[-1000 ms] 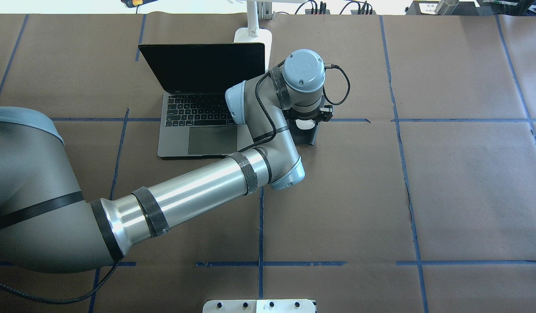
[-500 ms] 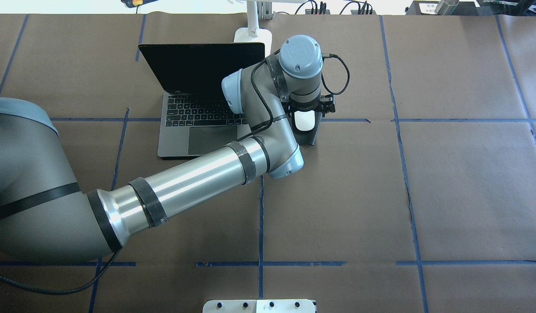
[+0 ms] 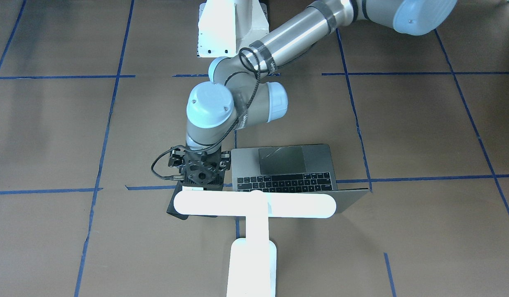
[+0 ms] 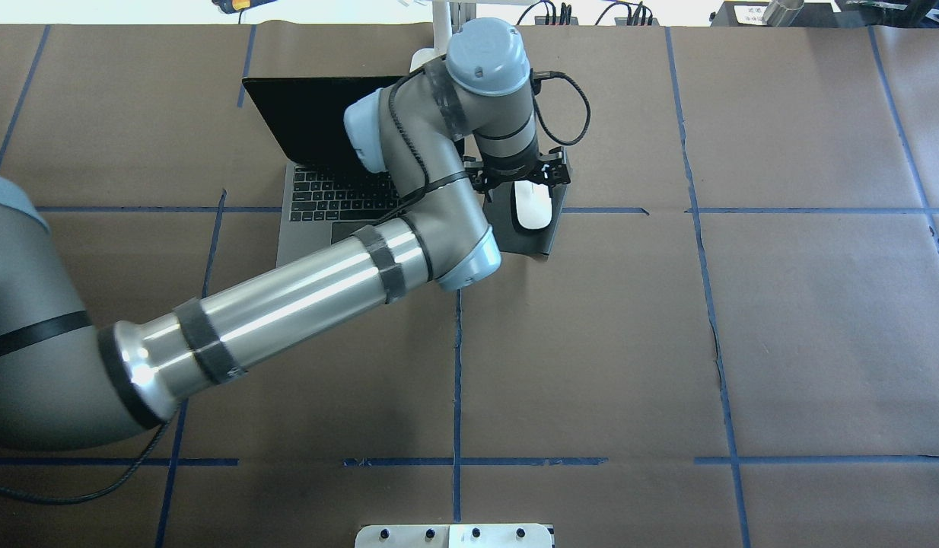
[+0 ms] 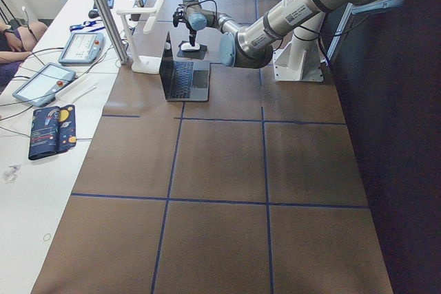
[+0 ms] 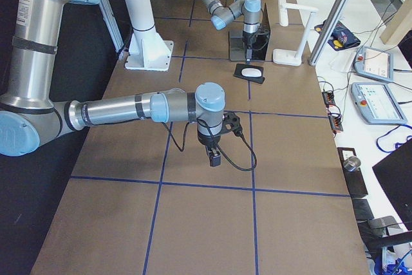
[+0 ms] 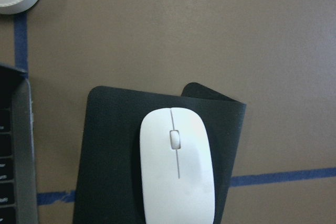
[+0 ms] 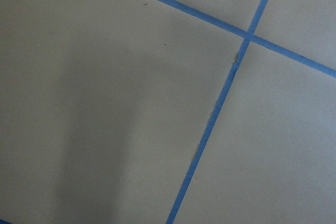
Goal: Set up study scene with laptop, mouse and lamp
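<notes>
Mouse [image 7: 177, 163] lies free on the black pad [image 7: 110, 145], at 3 o'clock of the laptop [image 4: 317, 221] on the surface [image 4: 743, 342]. Left fingers [image 6: 248, 55] hang above its 12 o'clock end, seemingly apart from it; they are wide open. Right fingers [image 6: 214, 158]: whether released or clenched, I cannot tell.

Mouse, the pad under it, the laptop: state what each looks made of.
The mouse looks like glossy white plastic: a smooth shell with soft highlights. The pad seems thin matte black rubber or fabric-faced foam; one side is folded under, so it is flexible. The laptop looks like grey metal, probably aluminium, with an even satin sheen.
</notes>
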`<state>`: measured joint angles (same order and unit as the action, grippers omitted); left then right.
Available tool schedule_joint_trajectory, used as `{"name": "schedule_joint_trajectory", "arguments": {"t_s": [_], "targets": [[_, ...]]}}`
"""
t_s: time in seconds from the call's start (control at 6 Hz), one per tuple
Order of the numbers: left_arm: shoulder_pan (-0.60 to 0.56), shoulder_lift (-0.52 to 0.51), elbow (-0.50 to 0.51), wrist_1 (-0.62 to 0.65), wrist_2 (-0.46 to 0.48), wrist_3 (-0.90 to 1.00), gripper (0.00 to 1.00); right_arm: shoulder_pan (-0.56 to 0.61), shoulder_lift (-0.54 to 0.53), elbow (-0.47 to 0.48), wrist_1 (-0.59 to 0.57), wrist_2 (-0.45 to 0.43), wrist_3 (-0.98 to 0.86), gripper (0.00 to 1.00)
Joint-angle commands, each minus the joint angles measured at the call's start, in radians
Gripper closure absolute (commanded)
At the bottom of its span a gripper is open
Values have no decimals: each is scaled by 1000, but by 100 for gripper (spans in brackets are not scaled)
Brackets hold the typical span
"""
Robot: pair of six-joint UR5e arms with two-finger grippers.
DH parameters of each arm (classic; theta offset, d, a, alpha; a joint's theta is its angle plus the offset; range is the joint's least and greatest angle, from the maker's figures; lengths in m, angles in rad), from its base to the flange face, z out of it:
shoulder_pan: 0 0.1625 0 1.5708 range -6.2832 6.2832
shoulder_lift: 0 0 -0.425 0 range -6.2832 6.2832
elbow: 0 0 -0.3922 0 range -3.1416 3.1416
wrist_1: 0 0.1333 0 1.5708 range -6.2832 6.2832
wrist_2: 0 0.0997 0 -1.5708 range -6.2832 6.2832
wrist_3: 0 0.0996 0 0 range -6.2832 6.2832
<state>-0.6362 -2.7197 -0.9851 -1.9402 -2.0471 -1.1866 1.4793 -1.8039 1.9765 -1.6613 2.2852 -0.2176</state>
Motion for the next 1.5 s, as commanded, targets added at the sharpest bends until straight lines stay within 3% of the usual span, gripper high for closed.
{"name": "schedule_joint_trajectory", "arguments": {"t_s": [0.0,0.17,0.5,0.67,1.0,1.33], "targets": [[-3,238,-382,157,-7,12,0,1,-15,-11,2,5,139,1],[-14,338,-493,164,-8,36,0,1,-25,-21,3,5,139,0],[-69,556,-746,289,-8,314,0,25,-58,-25,9,7,82,0],[-123,651,-811,303,-11,473,0,50,-74,-27,8,7,25,0],[-323,806,-817,303,-166,803,0,62,-75,-34,8,8,-3,0],[-495,976,-819,308,-209,1093,0,62,-71,-36,9,8,-3,0]]}}
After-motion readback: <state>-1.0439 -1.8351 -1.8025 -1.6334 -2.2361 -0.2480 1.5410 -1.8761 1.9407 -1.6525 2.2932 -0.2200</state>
